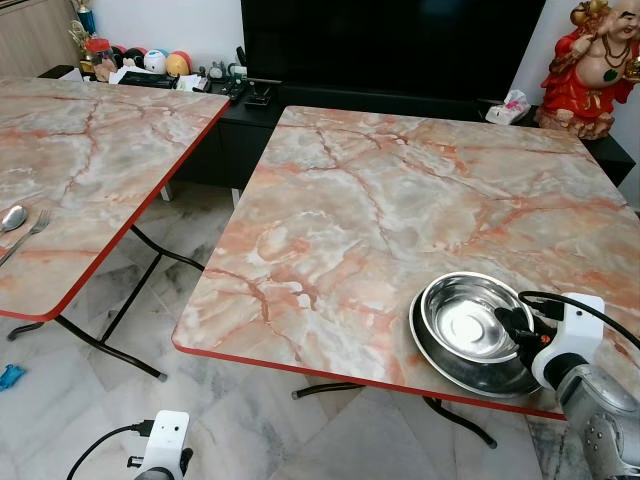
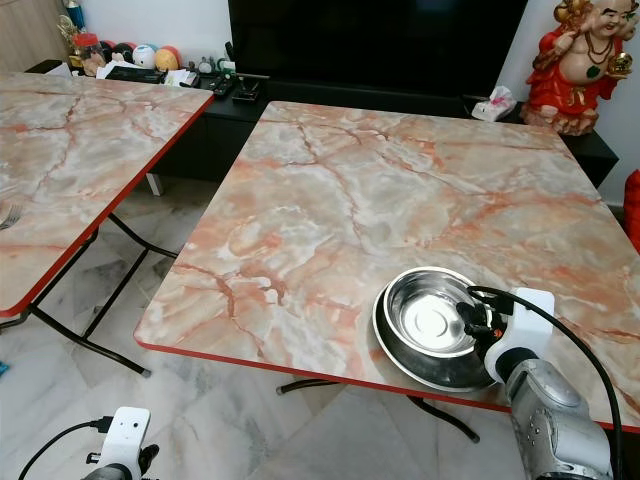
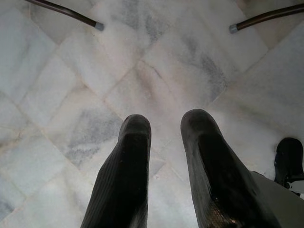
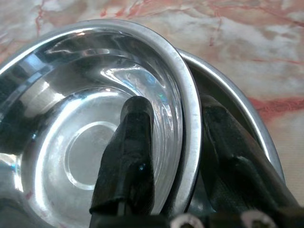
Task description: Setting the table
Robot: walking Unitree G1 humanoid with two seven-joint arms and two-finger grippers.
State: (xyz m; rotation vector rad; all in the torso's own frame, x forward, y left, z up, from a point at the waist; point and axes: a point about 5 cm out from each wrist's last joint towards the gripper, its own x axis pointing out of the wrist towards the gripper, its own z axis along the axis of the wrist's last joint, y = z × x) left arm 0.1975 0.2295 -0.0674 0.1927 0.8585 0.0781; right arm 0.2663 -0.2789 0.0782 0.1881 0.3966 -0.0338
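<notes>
In the left eye view, a steel bowl [image 1: 470,322] sits nested on a steel plate [image 1: 440,358] near the front right corner of the marbled tabletop [image 1: 400,200]. The right pincer [image 1: 516,328] straddles the bowl's right rim. A spoon [image 1: 10,218] and fork [image 1: 30,232] lie on the second tabletop [image 1: 90,150], well apart to the left.

The right eye view shows the same nest close to the red front edge.

In the left wrist view, the left pincer [image 3: 164,142] hangs over the tiled floor [image 3: 71,95], its fingers narrowly apart and empty.

In the right wrist view, one finger [image 4: 130,142] lies inside the bowl and the other outside, between bowl wall and plate, still open around the rim. The polished steel looks stiff, light and slippery, so I judge the thin rim the only workable hold; a firm pinch and level lift should keep it from swivelling or dragging the plate.
</notes>
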